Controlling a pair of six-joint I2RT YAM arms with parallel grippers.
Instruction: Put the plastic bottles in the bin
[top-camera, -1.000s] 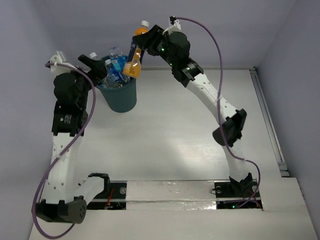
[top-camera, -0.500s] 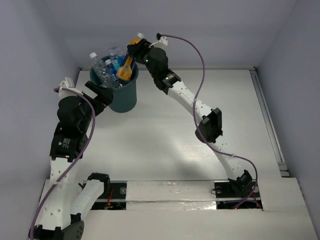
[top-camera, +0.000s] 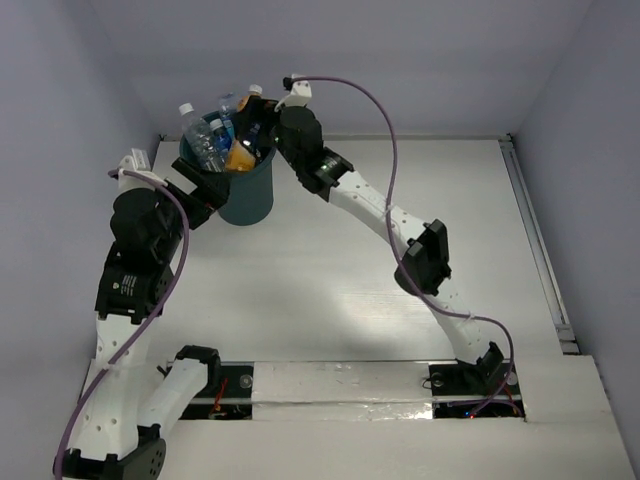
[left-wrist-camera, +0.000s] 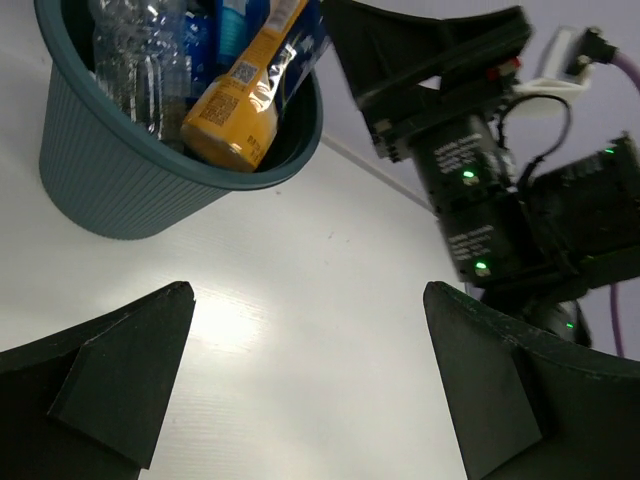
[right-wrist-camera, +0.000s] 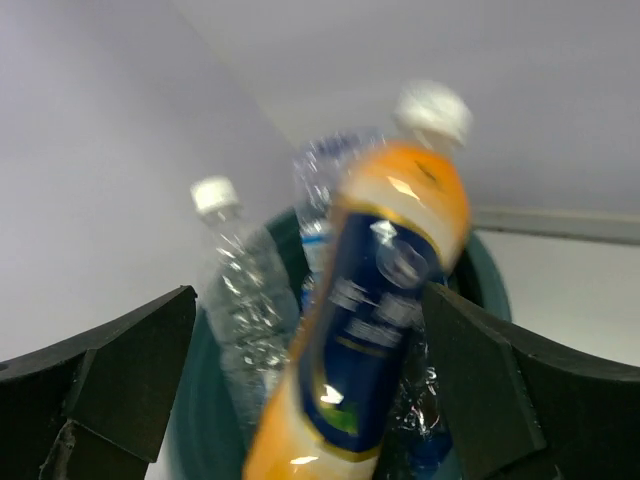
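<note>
Two end effectors are in view, and we go from the left one. The left end effector (left-wrist-camera: 308, 295) hangs low, just beside the bin (top-camera: 245, 200), with its fingers wide apart and nothing between them. The bin stands near the far left corner of the surface (top-camera: 350, 270). It is full of plastic bottles (top-camera: 200, 135), and their caps stand up above its rim.

On top of this heap lies the orange bottle (left-wrist-camera: 240, 95), tilted, with its base just inside the near rim. To the right, above the bin, is the right end effector (right-wrist-camera: 308, 292). Its fingers are spread wide, one on each side of the orange bottle, and we judge that they do not clamp it.

The step in hand, as we judge it, is dropping this bottle into the bin. The next move calls for lifting the right arm straight away without knocking the protruding bottles. The orange one may need a push to settle.

Only the left wrist view shows clearly where the orange base lies. The right wrist view is blurred, but it shows the bottle's cap pointing up and away. The top view shows bottles only in the bin.
</note>
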